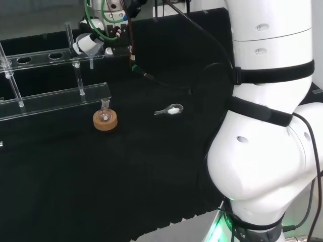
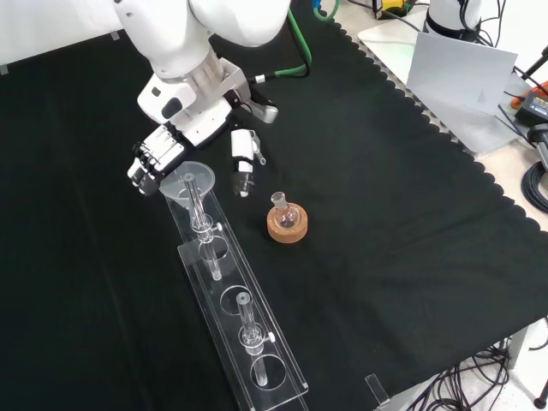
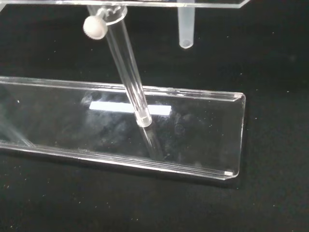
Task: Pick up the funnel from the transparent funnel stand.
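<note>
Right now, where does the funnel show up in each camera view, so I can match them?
Head view: the funnel sits at the upper left, in the end hole of the clear stand, just under the hand.
Front view: the funnel is left of centre at the stand's far end, beside the hand.
Wrist view: its stem tip hangs through the stand's upper shelf.
Shared landmark: the stand's clear upright post.
</note>
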You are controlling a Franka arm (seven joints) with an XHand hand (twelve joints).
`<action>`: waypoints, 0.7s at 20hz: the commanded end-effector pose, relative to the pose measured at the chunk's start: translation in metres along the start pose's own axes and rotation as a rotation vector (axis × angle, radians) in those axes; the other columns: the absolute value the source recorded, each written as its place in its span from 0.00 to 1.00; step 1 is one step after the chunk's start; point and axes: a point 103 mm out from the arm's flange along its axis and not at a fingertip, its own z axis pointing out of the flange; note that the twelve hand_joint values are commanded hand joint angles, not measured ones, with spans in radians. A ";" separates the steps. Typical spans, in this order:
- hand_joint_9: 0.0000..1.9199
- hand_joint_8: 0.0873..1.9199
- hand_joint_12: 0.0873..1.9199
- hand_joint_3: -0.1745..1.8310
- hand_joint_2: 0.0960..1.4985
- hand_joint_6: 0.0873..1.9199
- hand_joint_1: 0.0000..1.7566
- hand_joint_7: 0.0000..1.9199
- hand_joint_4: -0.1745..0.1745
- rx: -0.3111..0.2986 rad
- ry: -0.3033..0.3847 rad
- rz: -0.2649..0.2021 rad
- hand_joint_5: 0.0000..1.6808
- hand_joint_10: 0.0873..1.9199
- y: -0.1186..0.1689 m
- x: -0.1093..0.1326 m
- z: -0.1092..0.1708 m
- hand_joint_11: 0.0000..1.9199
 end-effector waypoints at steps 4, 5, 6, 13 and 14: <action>0.00 0.00 0.20 0.09 0.45 0.00 0.23 0.01 0.47 -0.003 0.019 0.030 0.00 0.00 0.006 -0.014 -0.003 0.00; 0.00 0.00 0.20 0.09 0.45 0.00 0.23 0.01 0.47 -0.002 0.024 0.033 0.00 0.00 0.006 -0.014 -0.003 0.00; 0.00 0.00 0.20 0.09 0.45 0.00 0.23 0.01 0.47 -0.002 0.024 0.033 0.00 0.00 0.007 -0.015 -0.002 0.00; 0.00 0.00 0.20 0.09 0.45 0.00 0.23 0.01 0.47 0.013 0.030 0.039 0.00 0.00 0.007 -0.016 0.003 0.00; 0.00 0.00 0.20 0.10 0.45 0.00 0.23 0.01 0.47 0.014 0.030 0.036 0.00 0.00 0.008 -0.016 0.003 0.00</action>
